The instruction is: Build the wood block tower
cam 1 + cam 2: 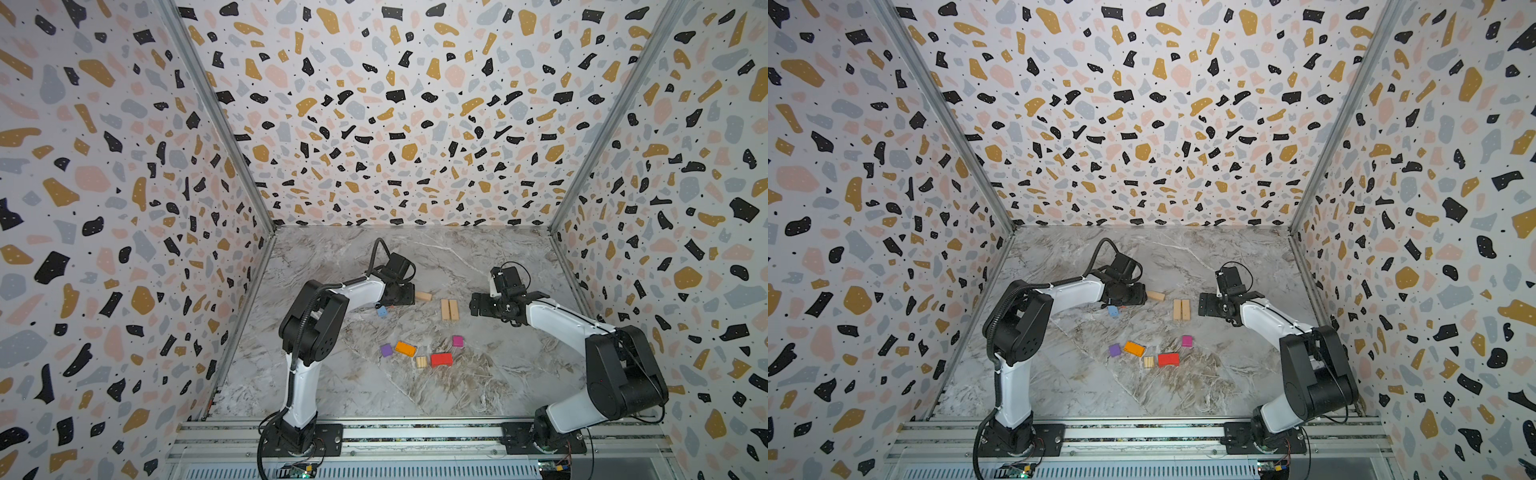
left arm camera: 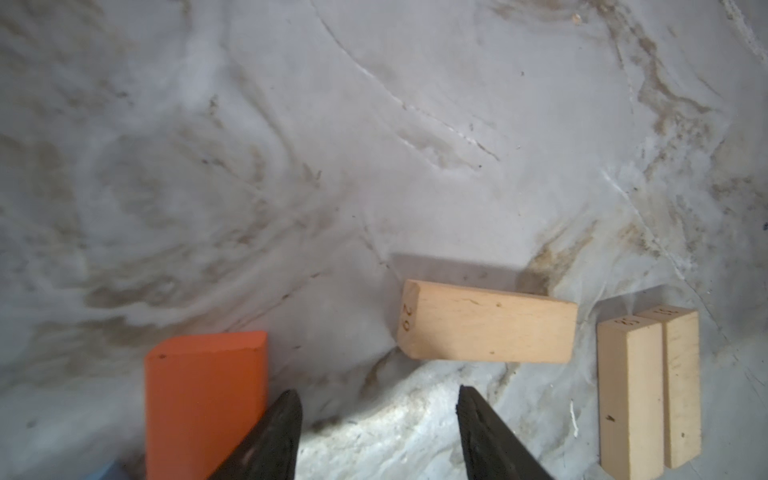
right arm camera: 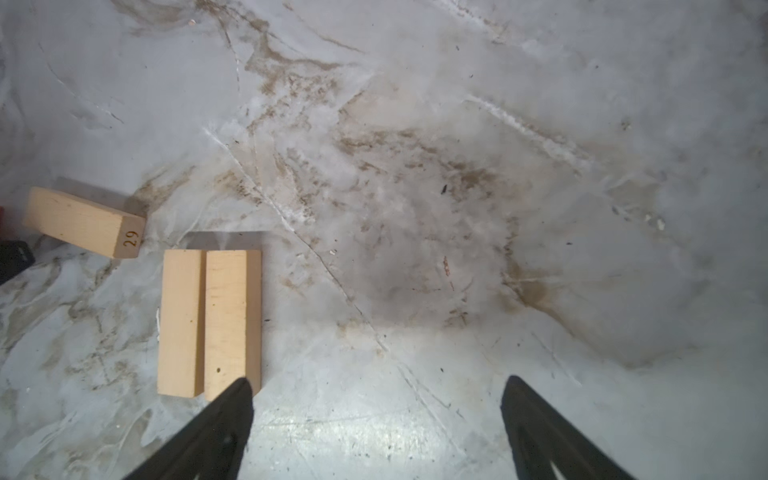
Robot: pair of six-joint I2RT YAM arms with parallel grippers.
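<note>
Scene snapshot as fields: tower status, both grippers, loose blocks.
tower: nothing stacked yet; tan planks lie side by side
left gripper: open, empty; orange-red block beside one finger
right gripper: open, empty, by the planks
tan block: lies alone between left gripper and planks
front cluster: purple cube, orange block, small tan block, red block, magenta cube
blue block: near left gripper

Three tan planks [image 1: 424,296] [image 1: 445,309] [image 1: 454,309], one short tan block [image 1: 421,361], two red blocks [image 1: 441,359] [image 2: 203,395], one orange [image 1: 405,348], one blue [image 1: 382,311], one purple [image 1: 386,350], one pink [image 1: 457,341]
</note>
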